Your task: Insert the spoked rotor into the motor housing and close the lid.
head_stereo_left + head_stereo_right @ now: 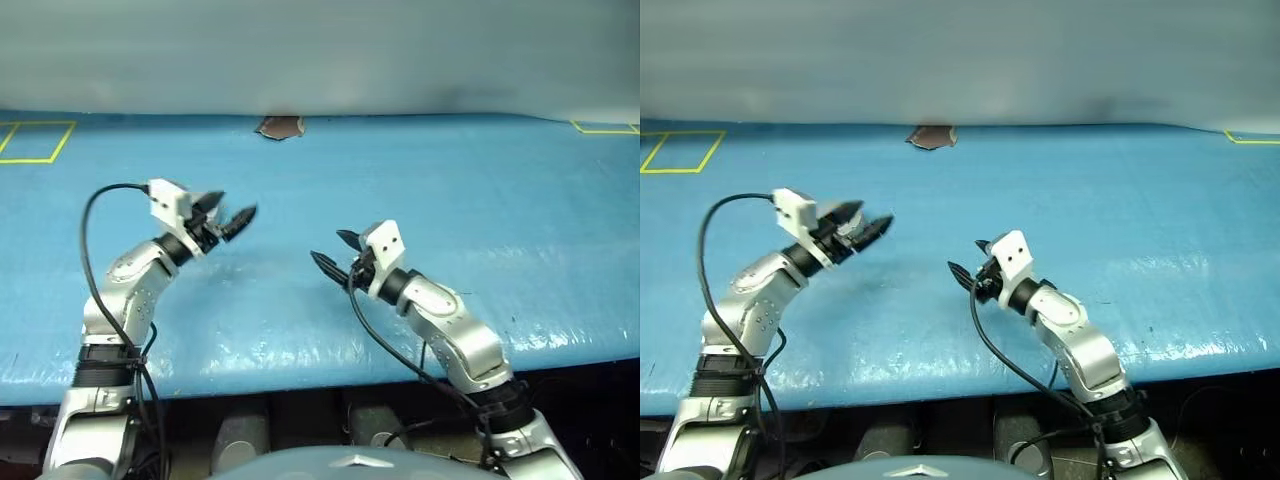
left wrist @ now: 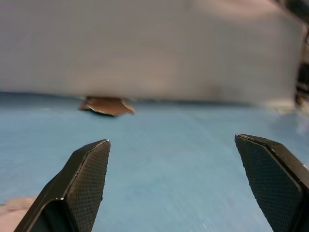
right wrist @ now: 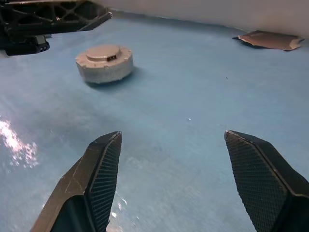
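Observation:
The motor housing, round and silvery-grey, closed with its lid on top, stands on the blue table in the right wrist view. Just beyond it hang the black fingers of my left gripper. My left gripper is open and empty above the left part of the table, pointing right. My right gripper is open and empty too, pointing left toward the other one, a hand's width away. The spoked rotor is out of view.
A brown torn patch marks the table's far edge against the grey wall. Yellow tape outlines lie at the far left corner and the far right corner. The table's front edge runs just below both arms.

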`<state>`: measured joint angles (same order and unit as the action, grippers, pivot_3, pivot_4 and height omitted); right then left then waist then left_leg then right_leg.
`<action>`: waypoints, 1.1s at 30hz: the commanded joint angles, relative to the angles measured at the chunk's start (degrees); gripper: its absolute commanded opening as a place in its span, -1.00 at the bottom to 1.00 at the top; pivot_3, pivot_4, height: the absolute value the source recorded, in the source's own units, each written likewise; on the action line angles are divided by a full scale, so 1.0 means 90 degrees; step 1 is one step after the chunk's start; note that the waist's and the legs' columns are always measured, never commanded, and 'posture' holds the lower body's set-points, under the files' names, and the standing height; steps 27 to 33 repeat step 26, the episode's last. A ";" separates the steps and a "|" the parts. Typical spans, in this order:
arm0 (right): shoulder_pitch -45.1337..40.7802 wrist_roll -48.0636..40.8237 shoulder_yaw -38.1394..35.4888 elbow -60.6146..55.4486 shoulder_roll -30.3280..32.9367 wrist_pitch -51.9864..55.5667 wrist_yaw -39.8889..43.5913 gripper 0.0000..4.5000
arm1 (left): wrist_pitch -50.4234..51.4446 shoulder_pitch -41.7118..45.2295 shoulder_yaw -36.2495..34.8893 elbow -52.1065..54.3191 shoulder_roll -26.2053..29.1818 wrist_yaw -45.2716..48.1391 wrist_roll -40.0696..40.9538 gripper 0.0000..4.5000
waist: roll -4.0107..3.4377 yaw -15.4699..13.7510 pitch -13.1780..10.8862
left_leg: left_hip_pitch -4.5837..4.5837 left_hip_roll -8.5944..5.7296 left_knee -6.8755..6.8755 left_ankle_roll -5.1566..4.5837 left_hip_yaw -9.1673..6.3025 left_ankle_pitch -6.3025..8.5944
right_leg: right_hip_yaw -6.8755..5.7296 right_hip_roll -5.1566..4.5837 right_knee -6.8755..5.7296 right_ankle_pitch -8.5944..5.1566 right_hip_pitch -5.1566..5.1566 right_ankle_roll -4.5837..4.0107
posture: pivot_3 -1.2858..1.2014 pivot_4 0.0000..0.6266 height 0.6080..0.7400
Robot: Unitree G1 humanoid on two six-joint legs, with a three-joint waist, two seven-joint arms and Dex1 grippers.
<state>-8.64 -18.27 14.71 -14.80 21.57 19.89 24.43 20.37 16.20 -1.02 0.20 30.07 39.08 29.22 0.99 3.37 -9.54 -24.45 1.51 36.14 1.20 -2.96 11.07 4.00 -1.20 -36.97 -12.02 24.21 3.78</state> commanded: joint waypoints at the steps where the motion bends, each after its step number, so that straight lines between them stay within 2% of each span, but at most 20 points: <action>1: 0.0112 -0.0049 -0.0537 -0.0448 0.0227 -0.0246 0.0271 0.59 | -0.0104 -0.0052 0.0467 0.0497 0.0372 0.0792 -0.0353 1.00 | 0.0000 0.0006 -0.0001 | 0.0000 0.0001 0.0000 0.0000 0.0001 0.0000 | 0.0001 0.0000 -0.0001 0.0000 0.0000 -0.0001 | 0.03 -0.52 1.00; 3: 0.0180 -0.0051 -0.0745 -0.0484 0.0377 -0.0190 0.0349 0.59 | -0.0120 -0.0094 0.0637 0.0524 0.0475 0.1166 -0.0389 1.00 | -0.0002 0.0005 -0.0001 | 0.0001 0.0005 0.0000 0.0000 0.0006 0.0000 | 0.0001 0.0002 -0.0001 0.0001 0.0003 -0.0006 | 0.03 -0.52 1.00; 6: 0.0216 0.0014 -0.0868 -0.0493 0.0550 -0.0035 0.0449 0.97 | -0.0157 -0.0117 0.0785 0.0468 0.0520 0.1497 -0.0508 1.00 | -0.0001 -0.0001 -0.0001 | 0.0004 0.0005 0.0001 -0.0002 0.0008 -0.0001 | 0.0002 0.0001 -0.0001 0.0001 0.0000 -0.0006 | 0.03 -0.52 1.00; 7: 0.0225 0.0043 -0.0910 -0.0473 0.0580 -0.0027 0.0453 0.99 | -0.0192 -0.0151 0.0838 0.0473 0.0538 0.1578 -0.0585 1.00 | -0.0001 -0.0005 -0.0001 | 0.0004 0.0005 0.0002 -0.0002 0.0009 -0.0001 | 0.0002 0.0000 -0.0001 0.0001 0.0000 -0.0006 | 0.03 -0.52 1.00; 33: 0.0126 0.0368 -0.1112 -0.0328 0.0419 0.0140 0.0365 0.99 | -0.0354 -0.0234 0.0801 0.0512 0.0184 0.1472 -0.0968 1.00 | -0.0001 -0.0129 -0.0001 | 0.0002 0.0004 0.0008 -0.0003 0.0012 -0.0002 | 0.0006 0.0000 -0.0002 0.0004 -0.0001 -0.0002 | 0.03 -0.52 1.00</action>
